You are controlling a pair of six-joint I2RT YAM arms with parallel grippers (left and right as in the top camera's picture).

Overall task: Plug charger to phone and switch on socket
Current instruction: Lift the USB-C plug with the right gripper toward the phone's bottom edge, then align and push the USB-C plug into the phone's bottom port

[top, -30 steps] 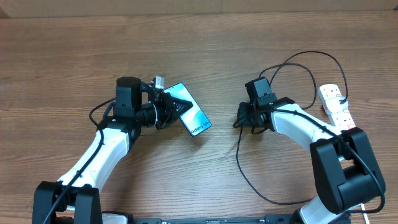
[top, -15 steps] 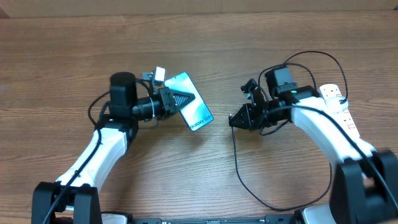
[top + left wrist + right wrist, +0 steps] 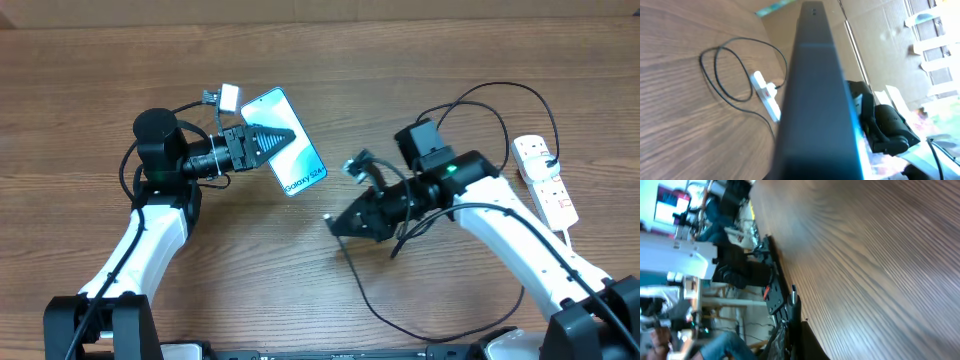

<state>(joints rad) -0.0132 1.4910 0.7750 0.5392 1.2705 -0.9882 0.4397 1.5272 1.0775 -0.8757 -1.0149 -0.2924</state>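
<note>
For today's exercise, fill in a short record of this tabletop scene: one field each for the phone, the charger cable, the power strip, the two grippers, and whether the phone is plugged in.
Phone: slim black-framed smartphone with teal screen, screen up
Left gripper: shut on the smartphone
Charger: long thin black charger cable, looping over the wooden table
Right gripper: appears shut on the cable's end
Power strip: white elongated power strip with red switches, flat at the right edge
Plugged in: not yet; cable end and phone are apart
</note>
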